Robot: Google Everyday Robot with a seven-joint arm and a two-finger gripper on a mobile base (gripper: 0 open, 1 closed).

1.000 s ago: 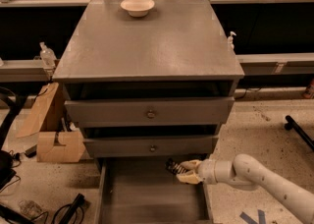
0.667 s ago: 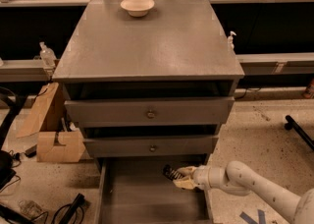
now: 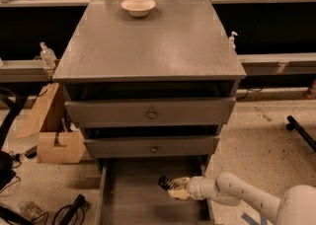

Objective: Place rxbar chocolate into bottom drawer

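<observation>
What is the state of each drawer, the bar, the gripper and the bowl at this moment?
Bottom drawer: pulled out, open.
Middle drawer: slightly open.
Top drawer: slightly open.
Bar: held between the jaws over the bottom drawer, not yet released.
Gripper: shut on the bar, at the right side of the bottom drawer.
Bowl: upright on the cabinet top, looks empty.
</observation>
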